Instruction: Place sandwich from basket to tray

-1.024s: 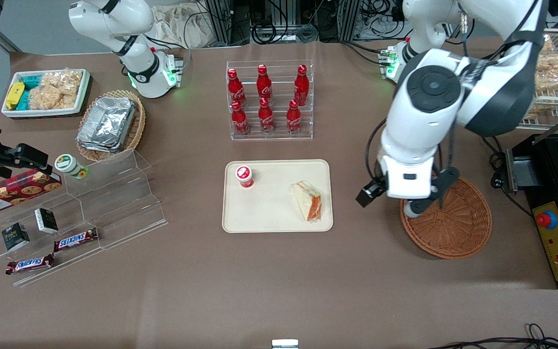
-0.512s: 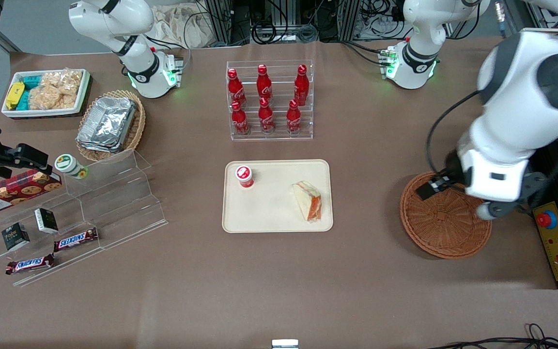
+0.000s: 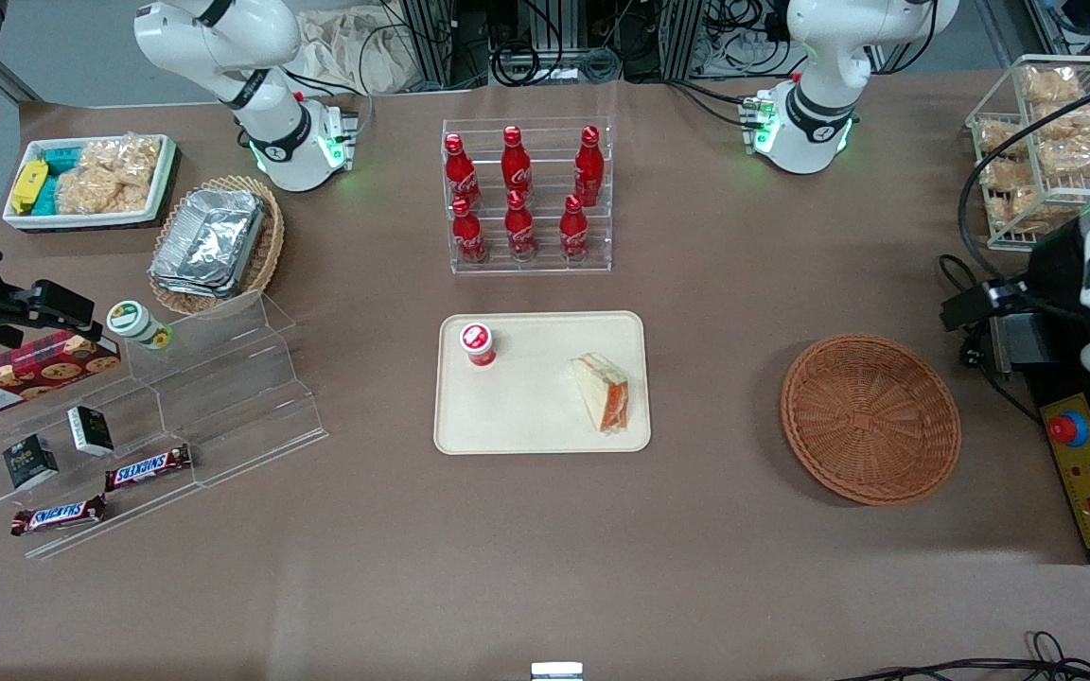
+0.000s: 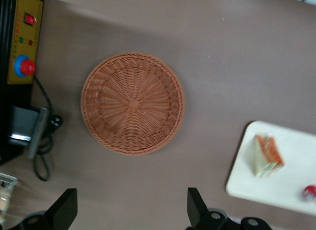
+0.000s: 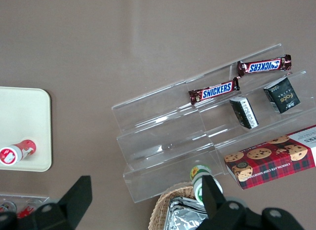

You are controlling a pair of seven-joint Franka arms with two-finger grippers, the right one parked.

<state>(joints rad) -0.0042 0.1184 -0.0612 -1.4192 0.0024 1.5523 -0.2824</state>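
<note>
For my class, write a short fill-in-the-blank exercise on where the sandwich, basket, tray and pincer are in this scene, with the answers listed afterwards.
1. The sandwich lies on the ____.
2. The wicker basket holds ____.
3. Sharing the tray with the sandwich is a small red-lidded ____.
4. The pincer is ____ and holds nothing, high above the table near the basket.

Missing words: tray; nothing; cup; open

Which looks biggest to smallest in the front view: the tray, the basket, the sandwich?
1. tray
2. basket, slightly smaller
3. sandwich, smallest

The gripper, jaws open, hangs high above the basket.
</note>
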